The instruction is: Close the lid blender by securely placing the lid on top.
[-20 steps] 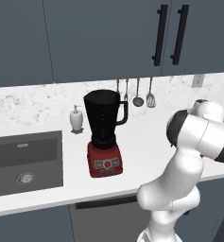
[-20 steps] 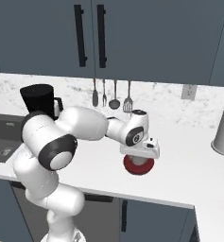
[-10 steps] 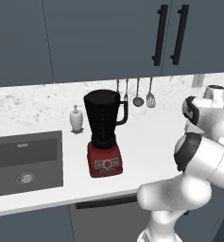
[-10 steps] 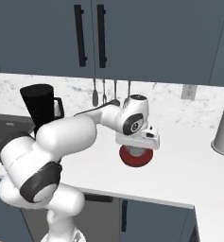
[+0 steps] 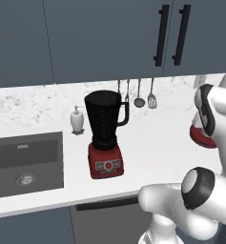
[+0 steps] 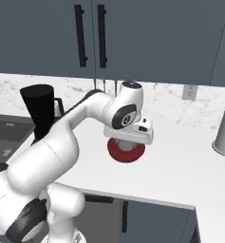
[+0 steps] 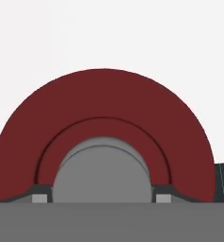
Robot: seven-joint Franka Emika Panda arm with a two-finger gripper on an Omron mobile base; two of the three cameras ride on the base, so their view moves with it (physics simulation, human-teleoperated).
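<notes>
Lid hangs above countertop in downturned fingers (image 7: 38, 196).

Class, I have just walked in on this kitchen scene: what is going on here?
A white robot arm has its end effector lowered over the red lid, which hangs above the white counter. In the hand view the finger tips sit on either side of the lid's grey knob and grip it. The blender stands apart, near the sink, its jar top open.
</notes>
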